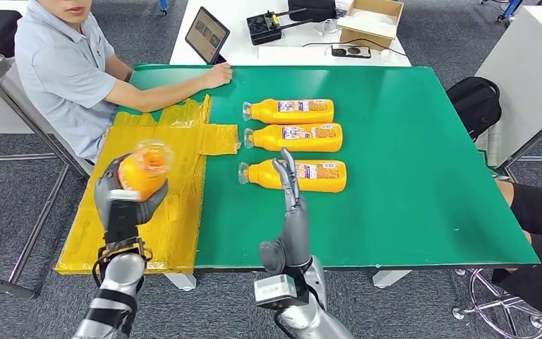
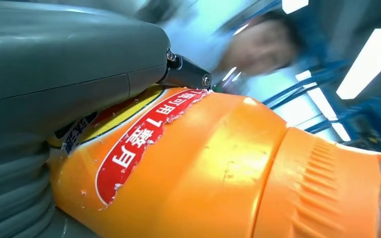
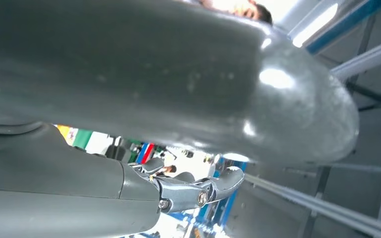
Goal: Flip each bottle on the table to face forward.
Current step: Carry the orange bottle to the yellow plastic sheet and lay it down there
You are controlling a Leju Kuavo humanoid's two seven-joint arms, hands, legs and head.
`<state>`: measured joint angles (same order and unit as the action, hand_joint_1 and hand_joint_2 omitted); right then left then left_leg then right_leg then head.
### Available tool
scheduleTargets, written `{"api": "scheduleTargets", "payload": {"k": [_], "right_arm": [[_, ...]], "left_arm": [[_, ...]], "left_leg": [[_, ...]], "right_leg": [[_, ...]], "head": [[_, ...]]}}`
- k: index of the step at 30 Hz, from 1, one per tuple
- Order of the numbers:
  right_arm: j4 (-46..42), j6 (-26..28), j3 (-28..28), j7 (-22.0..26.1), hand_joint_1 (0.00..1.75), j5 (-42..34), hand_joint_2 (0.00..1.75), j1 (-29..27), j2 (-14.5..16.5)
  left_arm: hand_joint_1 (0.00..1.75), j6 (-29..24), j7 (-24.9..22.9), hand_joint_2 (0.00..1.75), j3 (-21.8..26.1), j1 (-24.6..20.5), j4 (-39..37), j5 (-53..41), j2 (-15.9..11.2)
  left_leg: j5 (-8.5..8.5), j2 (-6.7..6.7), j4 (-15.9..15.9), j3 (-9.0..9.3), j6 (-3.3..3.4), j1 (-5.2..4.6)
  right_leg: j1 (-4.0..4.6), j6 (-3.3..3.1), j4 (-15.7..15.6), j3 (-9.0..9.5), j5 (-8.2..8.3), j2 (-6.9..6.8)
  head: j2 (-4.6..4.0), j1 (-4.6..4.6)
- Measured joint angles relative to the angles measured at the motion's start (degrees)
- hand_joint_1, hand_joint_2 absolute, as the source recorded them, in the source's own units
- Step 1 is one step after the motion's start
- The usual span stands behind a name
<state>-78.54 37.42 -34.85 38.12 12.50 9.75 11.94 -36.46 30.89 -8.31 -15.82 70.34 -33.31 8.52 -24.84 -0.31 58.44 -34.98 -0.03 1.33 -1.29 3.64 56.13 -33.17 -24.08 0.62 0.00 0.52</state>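
My left hand [image 1: 123, 194] grips an orange bottle [image 1: 145, 168], lifted above the yellow taped mat with its clear end pointing up toward me. In the left wrist view the same bottle [image 2: 218, 168] shows a red label, with a finger reaching over the bottle above it. Three more orange bottles lie on their sides in a column on the green table: the far bottle [image 1: 289, 111], the middle bottle [image 1: 294, 137] and the near bottle [image 1: 317, 176], labels up, clear caps to the left. My right hand [image 1: 289, 191] stands upright and empty, fingers straight, in front of the near bottle.
A yellow taped mat [image 1: 148, 233] covers the table's left side. A person in a grey shirt [image 1: 63, 63] sits at the far left, a hand [image 1: 215, 74] resting on the green table [image 1: 409, 183]. A tablet [image 1: 207, 34] and a cardboard box [image 1: 370, 21] sit on a white table behind.
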Motion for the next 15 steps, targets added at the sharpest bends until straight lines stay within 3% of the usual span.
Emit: {"api": "scheduleTargets", "payload": {"k": [4,8,15], "right_arm": [[0.16,-3.48,-0.7,0.0,0.0,1.62,0.0,-0.45,-0.03],[0.23,-5.03,-0.84,0.0,0.0,2.46,0.0,-1.12,-0.07],[0.19,-10.68,-0.85,0.0,0.0,7.12,0.0,-3.67,-1.67]], "left_arm": [[1.75,-3.06,-2.65,1.75,-0.6,-5.51,-7.11,-16.24,-0.33],[1.75,-3.16,-3.77,1.75,-0.64,-9.09,-13.17,-20.22,-0.74],[1.75,1.45,-11.51,1.75,-3.31,-17.23,-27.75,-33.65,-4.26]], "left_leg": [[0.0,0.01,0.0,0.0,0.0,0.0],[0.01,0.04,0.0,0.01,0.0,0.0],[0.01,0.05,0.0,0.0,-0.01,0.01]], "right_leg": [[0.0,0.0,0.01,0.01,0.01,0.01],[0.0,0.0,0.02,-0.01,0.02,0.02],[0.01,0.0,0.03,-0.03,0.01,0.04]], "head": [[0.0,-0.01],[0.0,-0.01],[0.0,-0.01]]}}
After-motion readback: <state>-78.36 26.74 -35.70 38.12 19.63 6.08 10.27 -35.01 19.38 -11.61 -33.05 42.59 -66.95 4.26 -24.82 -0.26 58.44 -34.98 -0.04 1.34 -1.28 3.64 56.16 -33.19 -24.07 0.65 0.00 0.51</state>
